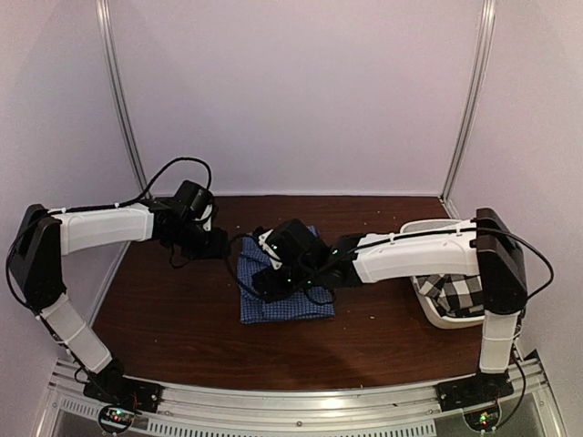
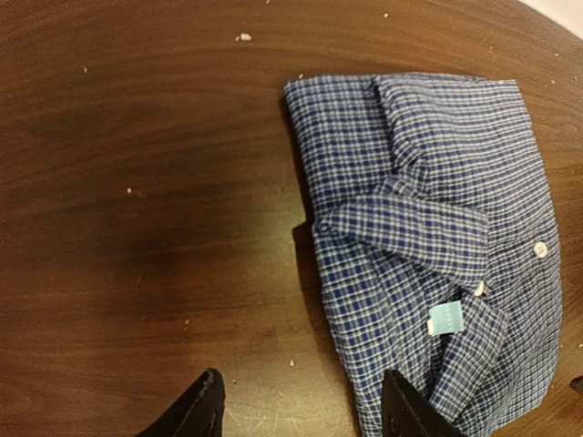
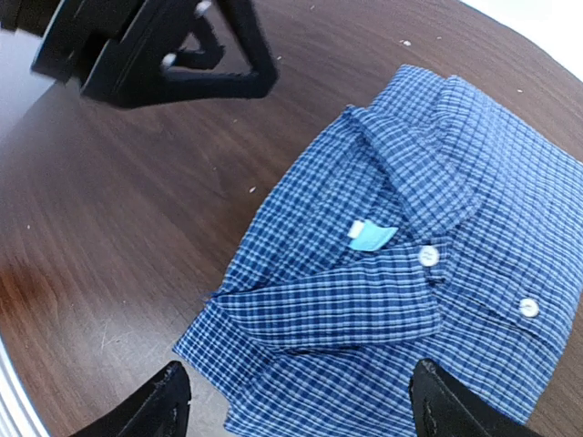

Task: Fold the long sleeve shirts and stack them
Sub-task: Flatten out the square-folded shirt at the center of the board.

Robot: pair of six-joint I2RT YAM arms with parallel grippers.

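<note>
**Blue shirt folded at mid-table, both grippers open near it**

We note the blue gingham shirt [image 3: 410, 264] lying on the middle of the dark wooden table [image 1: 173, 319]. It is folded into a compact rectangle, with its collar, white buttons and a pale blue neck label facing up. The black-and-white checked shirt [image 1: 458, 291] sits bunched in the white tub [image 1: 435, 314] at the table's right edge, well apart from the blue one.

Right arm: the forearm runs leftward from its raised elbow, and the wrist is bent down over the blue shirt. The right gripper [image 3: 301, 401] hangs above the cloth with its fingers spread wide and gripping nothing.

Left arm: the upper link rises from the base and the forearm reaches right. The left gripper [image 2: 301, 405] is just beside the shirt's left edge, mostly over bare wood. Its fingers stand moderately apart with nothing between them. In the left wrist view one fingertip overlaps the shirt's edge, and we cannot tell whether it touches.
</note>
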